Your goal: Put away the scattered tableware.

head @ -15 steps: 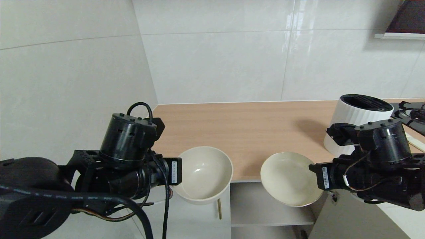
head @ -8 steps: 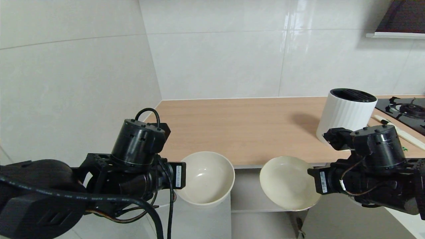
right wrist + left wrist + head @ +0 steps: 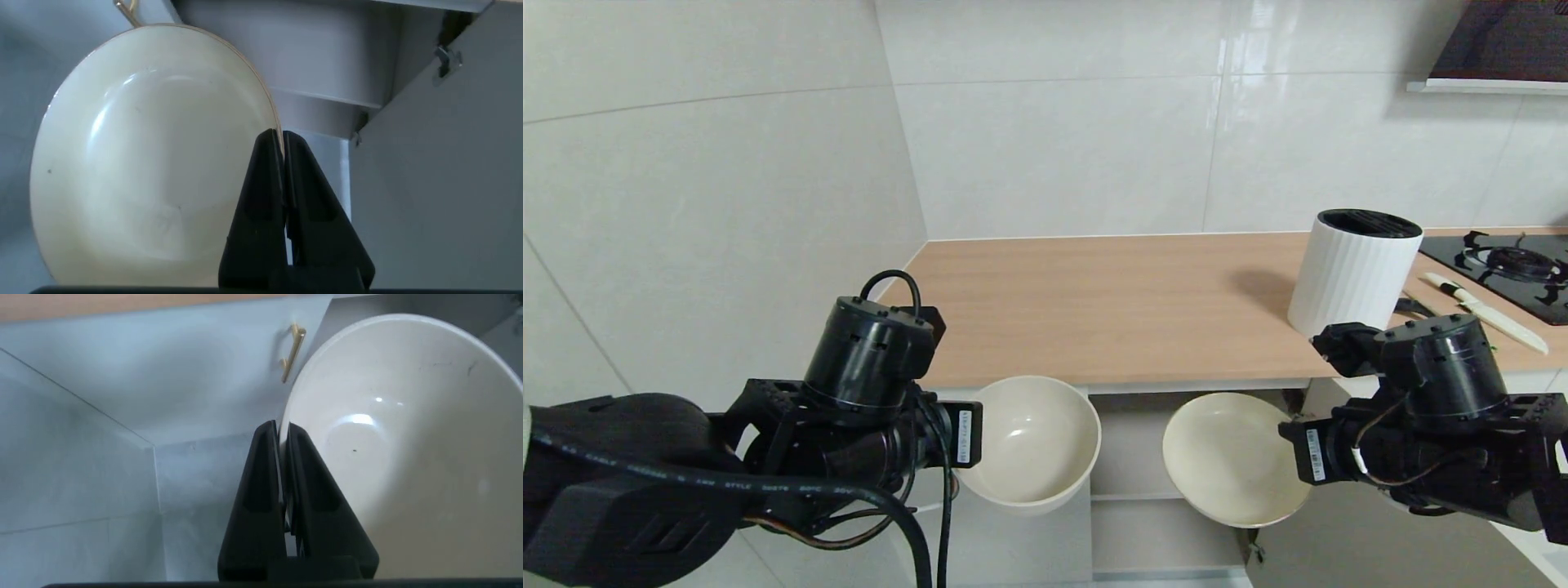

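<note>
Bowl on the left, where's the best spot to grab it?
The thin rim, from the side. The bowl looks too wide to span, but its wall is thin enough to pinch, inside and outside, as the left gripper holds it.

The left arm [image 3: 792, 441] and right arm [image 3: 1454, 457] are matte black, each with a squat cylindrical wrist housing [image 3: 870, 359] studded with small screws [image 3: 876, 305], a white barcode label [image 3: 965, 425], looping black cables [image 3: 686, 482], and thin flat-sided gripper fingers [image 3: 263, 482].
</note>
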Controlling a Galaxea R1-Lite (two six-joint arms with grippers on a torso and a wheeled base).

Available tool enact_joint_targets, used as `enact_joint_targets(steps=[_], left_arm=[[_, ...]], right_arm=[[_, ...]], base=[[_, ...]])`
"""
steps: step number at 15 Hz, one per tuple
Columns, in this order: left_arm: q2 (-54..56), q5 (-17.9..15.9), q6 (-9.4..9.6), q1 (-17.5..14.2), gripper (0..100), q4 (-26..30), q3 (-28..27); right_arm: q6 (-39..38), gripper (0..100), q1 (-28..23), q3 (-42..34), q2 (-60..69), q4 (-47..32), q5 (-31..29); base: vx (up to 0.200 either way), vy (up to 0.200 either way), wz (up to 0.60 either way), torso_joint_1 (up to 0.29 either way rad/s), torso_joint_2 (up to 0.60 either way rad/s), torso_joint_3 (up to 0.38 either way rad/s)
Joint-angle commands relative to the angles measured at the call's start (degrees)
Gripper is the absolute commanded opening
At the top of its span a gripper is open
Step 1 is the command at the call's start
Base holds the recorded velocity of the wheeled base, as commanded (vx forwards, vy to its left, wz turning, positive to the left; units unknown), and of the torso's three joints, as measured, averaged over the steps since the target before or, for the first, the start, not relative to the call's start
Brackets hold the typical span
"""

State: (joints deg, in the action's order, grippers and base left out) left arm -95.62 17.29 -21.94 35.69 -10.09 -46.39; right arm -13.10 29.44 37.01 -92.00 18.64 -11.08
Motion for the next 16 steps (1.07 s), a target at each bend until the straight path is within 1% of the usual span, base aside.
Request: enact_joint_targets(steps=[1, 3, 5, 16], left_arm=[[-0.1, 0.0, -0.03, 0.0, 0, 0.0, 0.0], [-0.2, 0.0, -0.03, 0.0, 0, 0.0, 0.0], [-0.3, 0.0, -0.03, 0.0, 0, 0.0, 0.0], [-0.4, 0.0, -0.03, 0.0, 0, 0.0, 0.0]], right_arm=[[0.0, 0, 0.2, 0.0, -1.2, 0.1, 0.0], [-0.1, 0, 0.6, -0.1, -1.2, 0.1, 0.0], [-0.1, 0, 0.8, -0.4, -1.3, 0.1, 0.0], [-0.1, 0, 0.8, -0.4, -2.0, 0.2, 0.0]], base=[[0.0, 0.0, 0.0, 0.0, 0.0, 0.0], [0.0, 0.0, 0.0, -0.013, 0.03, 0.018], [0.0, 0.0, 0.0, -0.134, 0.34, 0.188], [0.0, 0.0, 0.0, -0.184, 0.49, 0.305]])
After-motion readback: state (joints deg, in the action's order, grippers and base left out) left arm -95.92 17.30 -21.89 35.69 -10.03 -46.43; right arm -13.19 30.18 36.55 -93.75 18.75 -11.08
